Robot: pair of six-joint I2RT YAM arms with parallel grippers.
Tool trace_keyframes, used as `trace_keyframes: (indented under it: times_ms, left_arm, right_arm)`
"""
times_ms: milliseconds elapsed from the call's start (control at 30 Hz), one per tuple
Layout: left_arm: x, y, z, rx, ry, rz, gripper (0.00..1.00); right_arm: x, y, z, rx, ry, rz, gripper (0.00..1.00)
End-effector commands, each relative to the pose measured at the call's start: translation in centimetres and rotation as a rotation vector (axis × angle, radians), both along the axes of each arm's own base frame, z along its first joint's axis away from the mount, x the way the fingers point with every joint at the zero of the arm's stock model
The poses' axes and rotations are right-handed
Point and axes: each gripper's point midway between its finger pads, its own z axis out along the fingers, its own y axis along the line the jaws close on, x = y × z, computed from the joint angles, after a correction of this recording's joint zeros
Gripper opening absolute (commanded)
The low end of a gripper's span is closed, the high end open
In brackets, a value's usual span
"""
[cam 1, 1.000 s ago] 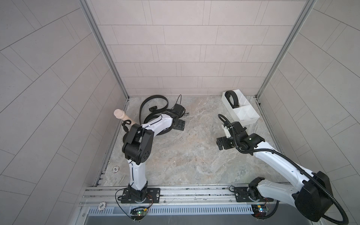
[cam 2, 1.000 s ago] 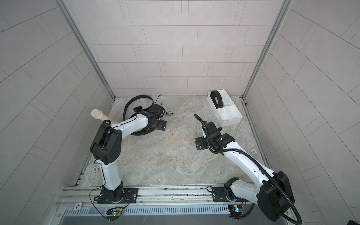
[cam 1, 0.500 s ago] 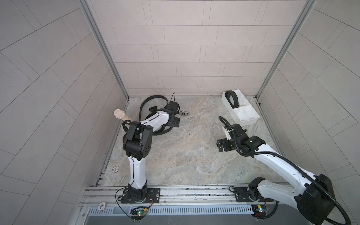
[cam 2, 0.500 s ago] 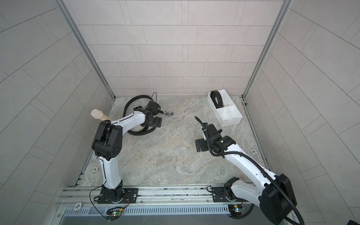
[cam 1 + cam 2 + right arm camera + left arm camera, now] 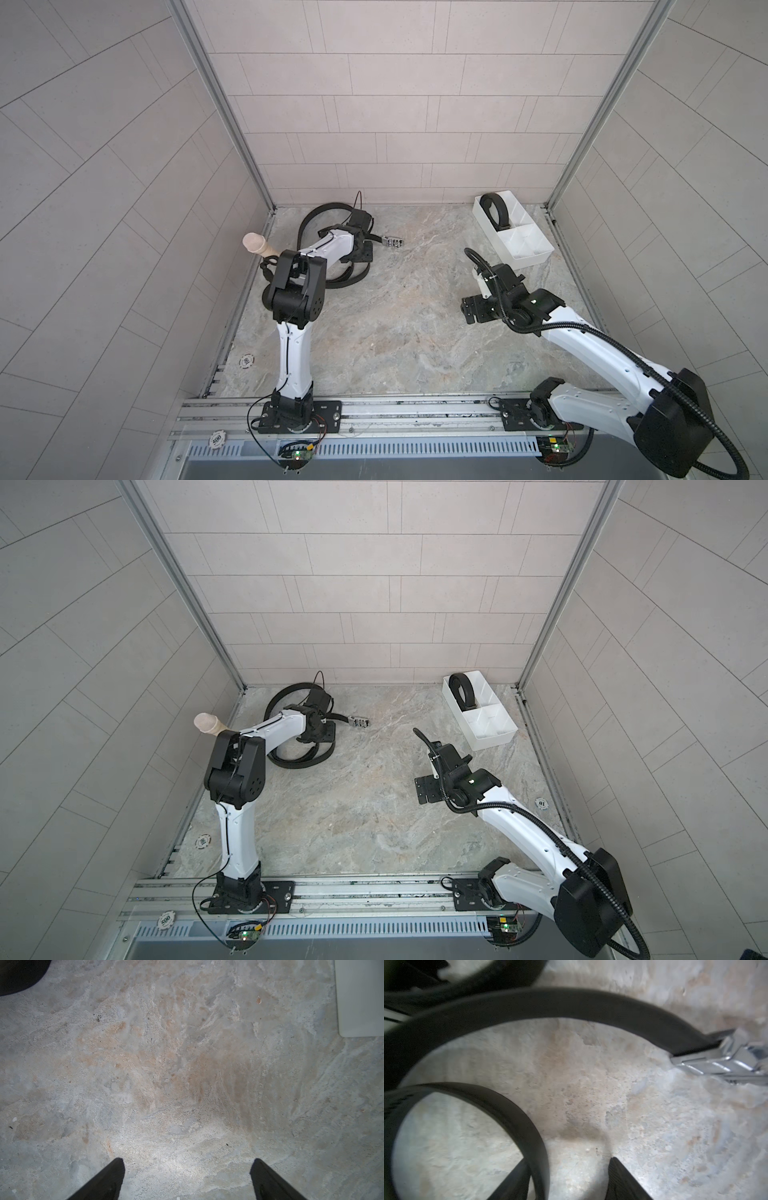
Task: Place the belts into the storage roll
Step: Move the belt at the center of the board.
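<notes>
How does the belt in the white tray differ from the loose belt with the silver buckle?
The coiled belt is a tight roll standing on edge; the loose belt sprawls in wide curves. The coiled belt sits in the far compartment of the tray; the loose belt lies on the table. The loose belt shows a silvery buckle; the coiled belt's is hidden. Both are black.

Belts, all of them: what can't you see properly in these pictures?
- Loose belts: in both top views the left arm covers their middle, so their count is unclear.
- Silvery buckle: cut off by the left wrist view's edge and blurred.
- Coiled belt in the tray: buckle too small to find in both top views.
</notes>
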Motion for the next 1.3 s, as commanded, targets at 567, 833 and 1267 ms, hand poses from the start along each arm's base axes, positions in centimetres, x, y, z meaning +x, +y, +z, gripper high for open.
trace_keyframes:
  times_ms: [567, 833, 1267]
  left_arm:
    - [-18.6, -21.8, -1.0, -0.343, 0.199, -0.368, 0.64]
    - [-20.3, -19.4, 7.3, -0.362, 0.05, -0.43, 0.93]
    - [-13.5, -1.5, 8.4, -0.158, -0.089, 0.004, 0.96]
  right_arm:
    - [0.2, -0.7, 0.1, -0.047, -0.011, -0.017, 0.97]
    - [1.9, 0.3, -0.9, -0.037, 0.008, -0.03, 0.97]
    - [7.8, 10.7, -5.4, -0.127, 0.126, 0.132, 0.87]
